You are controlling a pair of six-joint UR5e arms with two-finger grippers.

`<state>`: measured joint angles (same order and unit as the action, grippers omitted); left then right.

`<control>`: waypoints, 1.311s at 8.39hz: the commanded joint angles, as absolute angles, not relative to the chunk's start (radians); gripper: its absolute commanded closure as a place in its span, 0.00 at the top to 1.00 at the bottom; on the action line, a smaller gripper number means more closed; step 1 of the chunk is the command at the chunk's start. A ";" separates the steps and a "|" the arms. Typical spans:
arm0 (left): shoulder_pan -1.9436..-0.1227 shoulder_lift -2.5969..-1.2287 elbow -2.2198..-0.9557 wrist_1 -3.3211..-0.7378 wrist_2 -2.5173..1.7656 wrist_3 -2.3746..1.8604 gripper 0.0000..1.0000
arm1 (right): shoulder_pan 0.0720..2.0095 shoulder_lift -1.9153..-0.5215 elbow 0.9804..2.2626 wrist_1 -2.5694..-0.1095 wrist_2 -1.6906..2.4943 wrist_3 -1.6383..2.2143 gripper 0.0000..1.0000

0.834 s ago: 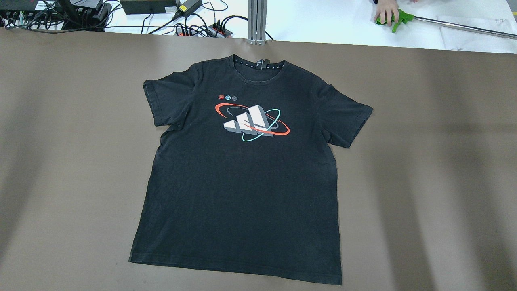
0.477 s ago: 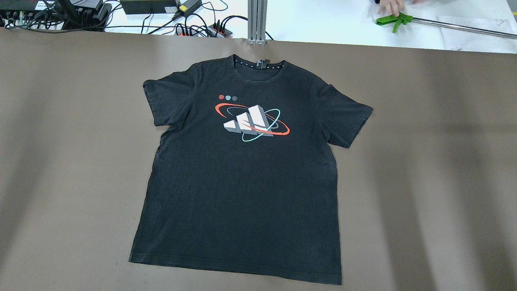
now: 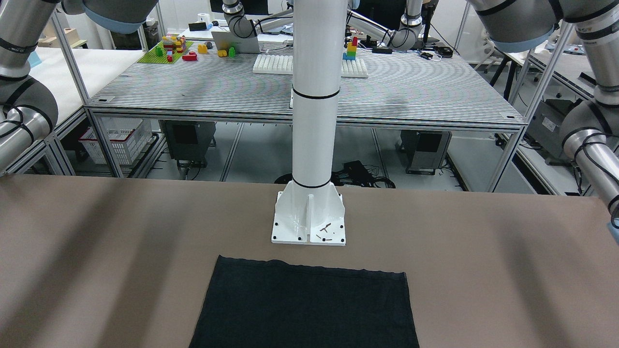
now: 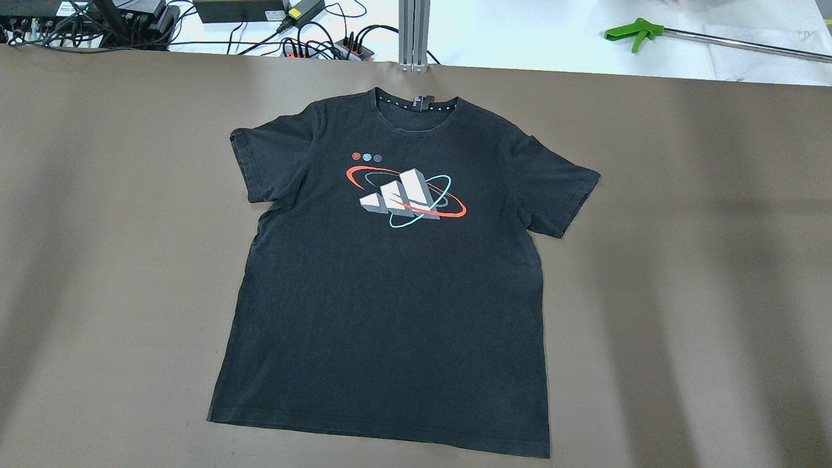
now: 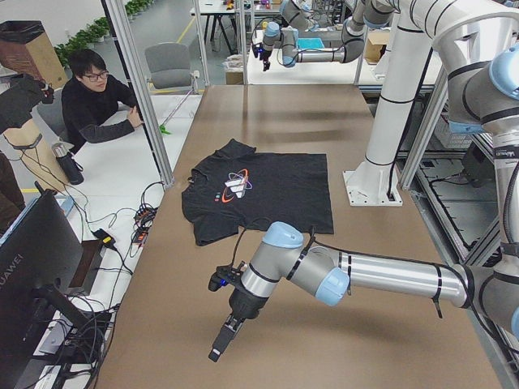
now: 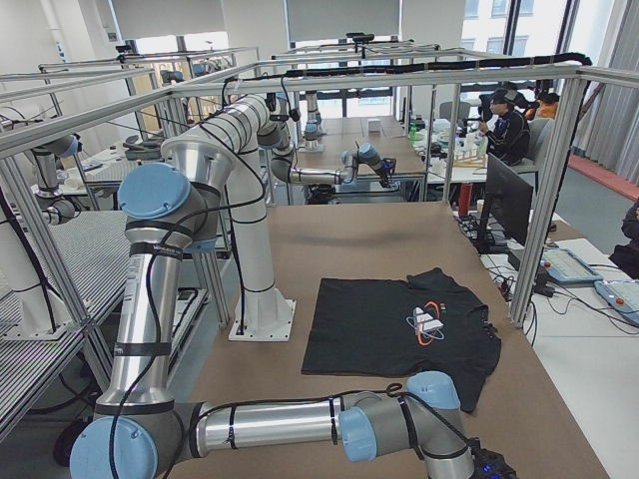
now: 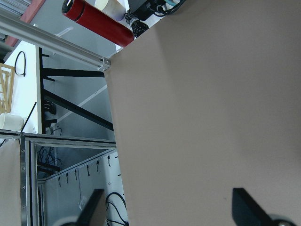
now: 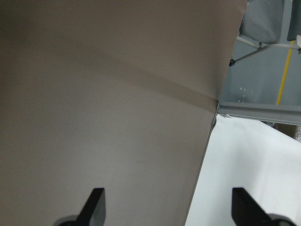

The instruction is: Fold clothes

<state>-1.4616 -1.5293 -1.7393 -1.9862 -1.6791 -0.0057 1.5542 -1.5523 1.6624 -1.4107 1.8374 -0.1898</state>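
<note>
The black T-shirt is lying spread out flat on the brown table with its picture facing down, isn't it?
Not quite. The T-shirt is spread out flat on the brown table, but its picture faces up, not down. The overhead exterior view shows the picture plainly on the chest.

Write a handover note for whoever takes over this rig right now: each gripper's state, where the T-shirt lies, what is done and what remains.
The left gripper is open and empty, over bare table near its edge, clear of the T-shirt.
The right gripper is open and empty, also over bare table near an edge.
The T-shirt lies flat, print up, sleeves spread, hem towards the white pillar, collar on the far side.
Done: no fold yet.
Left: every fold; a sleeve or side edge looks like a sensible first grasp.
</note>
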 commanded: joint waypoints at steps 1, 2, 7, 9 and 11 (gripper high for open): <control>-1.460 -1.528 -1.726 -1.996 -1.680 -0.017 0.95 | 1.552 -1.534 1.676 -1.419 1.873 -0.187 0.94; -1.463 -1.525 -1.730 -1.997 -1.678 -0.015 0.95 | 1.551 -1.536 1.674 -1.413 1.900 -0.190 0.94; -1.468 -1.493 -1.790 -1.991 -1.749 -0.015 0.95 | 1.548 -1.526 1.730 -1.414 1.916 -0.192 0.94; -1.468 -1.483 -1.805 -1.997 -1.750 -0.017 0.95 | 1.534 -1.526 1.724 -1.414 1.905 -0.201 0.95; -1.460 -1.468 -1.822 -1.999 -1.817 -0.035 0.95 | 1.483 -1.517 1.710 -1.413 1.899 -0.193 0.95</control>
<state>-1.4656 -1.4784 -1.8102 -1.9959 -1.7532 -0.0178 1.5186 -1.5232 1.7195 -1.4131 1.9041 -0.1993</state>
